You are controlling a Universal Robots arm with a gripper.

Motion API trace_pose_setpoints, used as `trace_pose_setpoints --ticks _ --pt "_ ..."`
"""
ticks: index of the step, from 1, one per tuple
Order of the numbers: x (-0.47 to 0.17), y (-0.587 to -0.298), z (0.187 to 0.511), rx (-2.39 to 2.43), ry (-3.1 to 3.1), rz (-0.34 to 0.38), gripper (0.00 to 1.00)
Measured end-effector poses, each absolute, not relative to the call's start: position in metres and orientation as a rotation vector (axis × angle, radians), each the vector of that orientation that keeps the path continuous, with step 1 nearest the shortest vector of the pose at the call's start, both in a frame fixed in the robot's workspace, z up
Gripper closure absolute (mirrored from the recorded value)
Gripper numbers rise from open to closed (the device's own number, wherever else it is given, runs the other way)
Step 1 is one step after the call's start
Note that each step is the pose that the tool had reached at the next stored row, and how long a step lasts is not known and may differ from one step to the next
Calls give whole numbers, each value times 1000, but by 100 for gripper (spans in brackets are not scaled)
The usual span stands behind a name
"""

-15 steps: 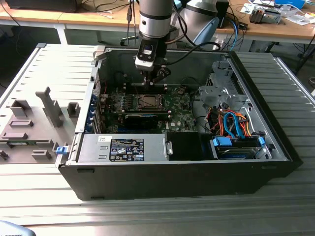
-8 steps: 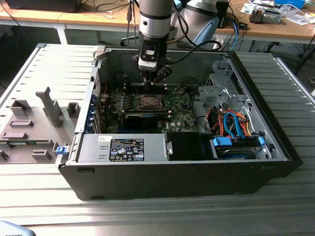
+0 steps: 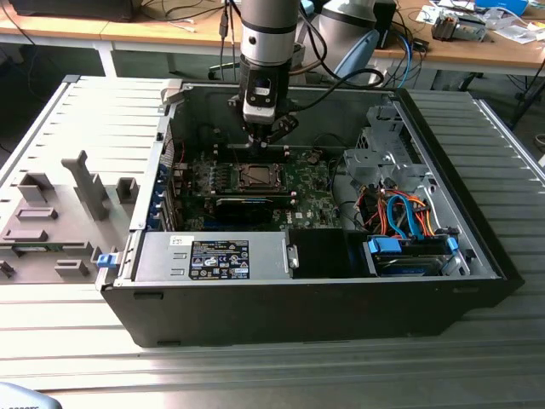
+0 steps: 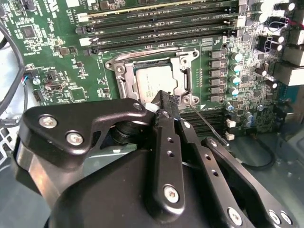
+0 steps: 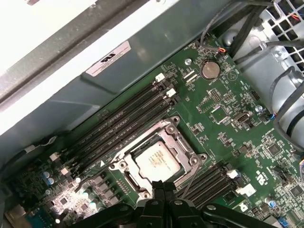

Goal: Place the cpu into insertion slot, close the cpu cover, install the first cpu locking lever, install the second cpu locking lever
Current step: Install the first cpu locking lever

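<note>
In the exterior view, the computer case [image 3: 298, 290] lay open. Inside it, the cpu [image 5: 158, 161] sat in the insertion slot [image 3: 254, 177], with the cpu cover [image 5: 176, 145] closed around it. The gripper [image 5: 164, 190], fingers pinched together, hung just above the slot's edge.

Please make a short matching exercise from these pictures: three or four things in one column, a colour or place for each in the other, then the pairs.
1. cpu
2. cpu cover
3. gripper
4. coin cell

A. black, at the socket's edge
B. silver frame lying around the chip
C. pale grey square inside the socket
D. round silver disc on the green board

Pairs: 1-C, 2-B, 3-A, 4-D
</note>
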State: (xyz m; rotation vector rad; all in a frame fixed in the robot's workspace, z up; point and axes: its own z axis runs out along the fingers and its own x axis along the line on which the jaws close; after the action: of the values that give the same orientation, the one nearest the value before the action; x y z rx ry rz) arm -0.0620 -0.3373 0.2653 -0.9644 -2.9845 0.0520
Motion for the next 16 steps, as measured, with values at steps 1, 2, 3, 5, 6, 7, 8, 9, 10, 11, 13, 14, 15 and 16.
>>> trace_pose_setpoints --ticks 1,2,3,5,6,7,8,9,10,11,13,14,15,16 --pt "-62 -337 265 -954 -2988 52 89" --pt "-62 -337 265 -932 -2995 52 89" --pt "-62 -337 265 -912 -3002 52 89" --pt "-62 -337 265 -887 -3009 52 89" --pt "-62 -337 265 -863 -3017 52 89" --pt "-62 -337 265 -837 -3024 52 89" --pt "-62 -337 265 -819 -3029 52 89" --pt "-62 -337 265 -797 -3035 52 89" --pt "-62 -337 265 -776 -3041 51 89" --pt "-62 -337 265 -744 -3049 51 89" --pt "-62 -337 265 -678 -3065 51 89" --pt "-62 -337 265 -652 -3071 50 89" --pt "-62 -337 265 -625 -3077 49 89" --pt "-62 -337 265 -580 -3086 48 89"
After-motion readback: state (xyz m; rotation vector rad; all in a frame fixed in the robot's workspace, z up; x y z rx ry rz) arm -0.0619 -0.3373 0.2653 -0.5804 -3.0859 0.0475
